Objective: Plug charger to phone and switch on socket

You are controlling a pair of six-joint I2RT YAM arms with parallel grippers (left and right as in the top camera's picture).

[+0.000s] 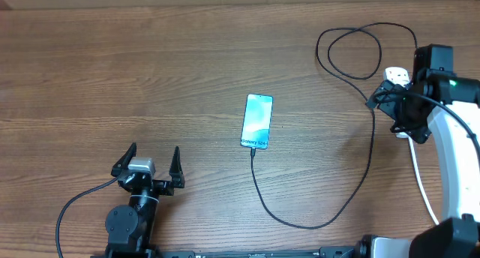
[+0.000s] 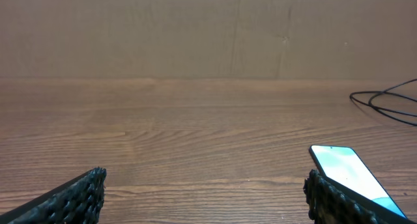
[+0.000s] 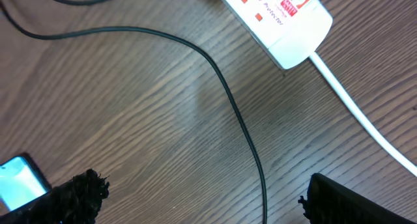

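A: What is hidden or cut off?

B: The socket (image 1: 396, 76). From overhead only a white corner shows beside the right arm. The right wrist view crops it at the top edge, showing smooth white plastic with red marks. The black plug end cannot be made out.

A: The charger (image 1: 373, 138)?

B: A thin black cable. It loops at the far right of the surface (image 1: 112, 78), runs down, then curves back to the phone (image 1: 257, 121). Its tip meets the near short edge. Whether it is seated is too small to tell.

A: The phone?

B: A slim rectangle with a pale blue-white screen, flat at mid-surface. The left wrist view hides part of it behind one finger.

A: The hands?

B: The left hand (image 1: 154, 148) is spread wide and empty, near the front edge. Its pads are ribbed black. The right hand (image 3: 203, 180) is also wide and holds nothing, with the cable lying on the surface below it.

A: Anything else?

B: A thick white cord (image 3: 352, 100), round and glossy, and wood-grain laminate.
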